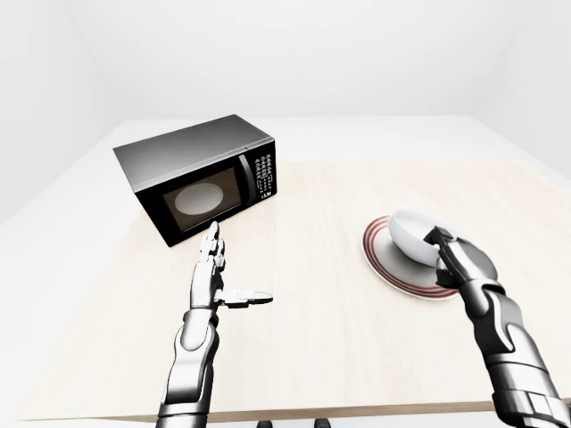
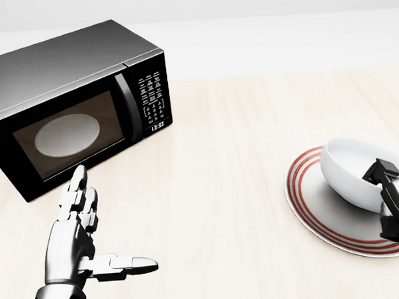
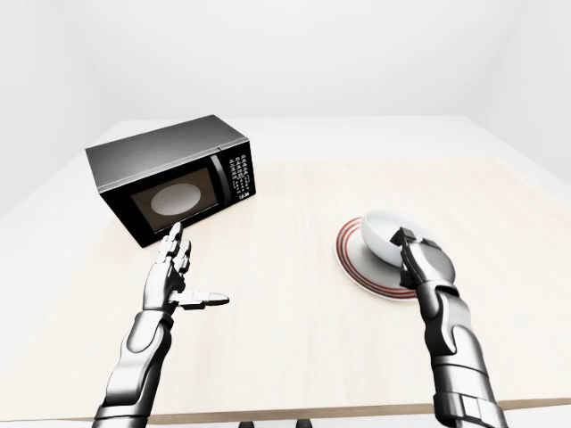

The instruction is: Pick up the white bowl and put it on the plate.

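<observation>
The white bowl (image 2: 346, 171) sits tilted on the white plate with red rings (image 2: 320, 218) at the right of the head view. My right hand (image 2: 388, 181) comes in from the lower right, and its dark fingers (image 2: 380, 171) close over the bowl's near rim. My left hand (image 2: 84, 242) hovers open over the table at the lower left, fingers straight and thumb pointing right, holding nothing.
A black microwave (image 2: 71, 95) with its door shut stands at the upper left of the wooden table (image 2: 239, 141), just beyond my left hand. The table's near edge (image 1: 294, 414) runs along the bottom of the left-eye view.
</observation>
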